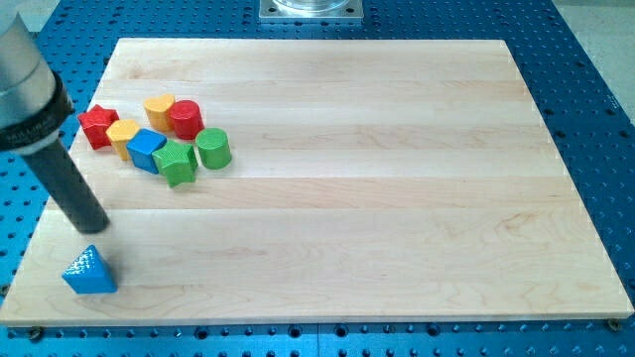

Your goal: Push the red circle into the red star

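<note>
The rod is entering from the view's top left corner, where its thick grey upper part is being cut off by the frame. My tip (94, 226) is resting on the board (397, 198) at the view's left, just above the blue triangle (90, 272) and apart from it; it is gripping nothing (a bare rod has no jaws to open or close). The rod's dark shaft is passing just beside the red star (97, 126) on its left, and whether they are touching is hard to make out.

The red circle (186, 118) is sitting upright at the cluster's top, a short glossy cylinder, touching the yellow block (159, 109) to its left. The red star is lying at the cluster's far left, with the second yellow block (123, 133) between it and the other blocks. The exact shapes of both yellow blocks are hard to make out.

Counting: two red blocks, two yellow, two green and two blue are showing. The green circle (212, 148) is standing at the cluster's right, the other green block (176, 162) just beside it, and the blue cube (147, 149) is pressing in between green and yellow. A grey metal plate (311, 9) is being cut off at the view's top.
</note>
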`<state>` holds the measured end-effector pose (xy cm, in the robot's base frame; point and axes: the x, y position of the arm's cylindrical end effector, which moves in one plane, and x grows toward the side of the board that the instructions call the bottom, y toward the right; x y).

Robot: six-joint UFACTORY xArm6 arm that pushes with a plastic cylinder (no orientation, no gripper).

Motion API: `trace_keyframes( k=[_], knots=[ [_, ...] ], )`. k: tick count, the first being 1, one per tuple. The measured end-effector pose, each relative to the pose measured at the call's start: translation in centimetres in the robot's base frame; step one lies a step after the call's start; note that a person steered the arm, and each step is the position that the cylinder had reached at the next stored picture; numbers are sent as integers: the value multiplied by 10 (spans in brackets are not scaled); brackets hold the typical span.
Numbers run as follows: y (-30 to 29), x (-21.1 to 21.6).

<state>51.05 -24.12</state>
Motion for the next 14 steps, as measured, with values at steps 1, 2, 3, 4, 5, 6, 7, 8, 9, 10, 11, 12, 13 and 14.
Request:
trace_keyframes(
  k=[1, 2, 3, 4, 5, 6, 7, 8, 9, 10, 11, 12, 13, 14],
  knots=[
    [-5, -17],
    [-11, -47],
    [-6, -68],
    [2, -97],
    [39, -118],
    [105, -164],
    [126, -185],
    [130, -175],
    [147, -172],
    [240, -177],
    [241, -147],
    [177, -144],
    [115, -144],
    [69, -144]
  ],
)
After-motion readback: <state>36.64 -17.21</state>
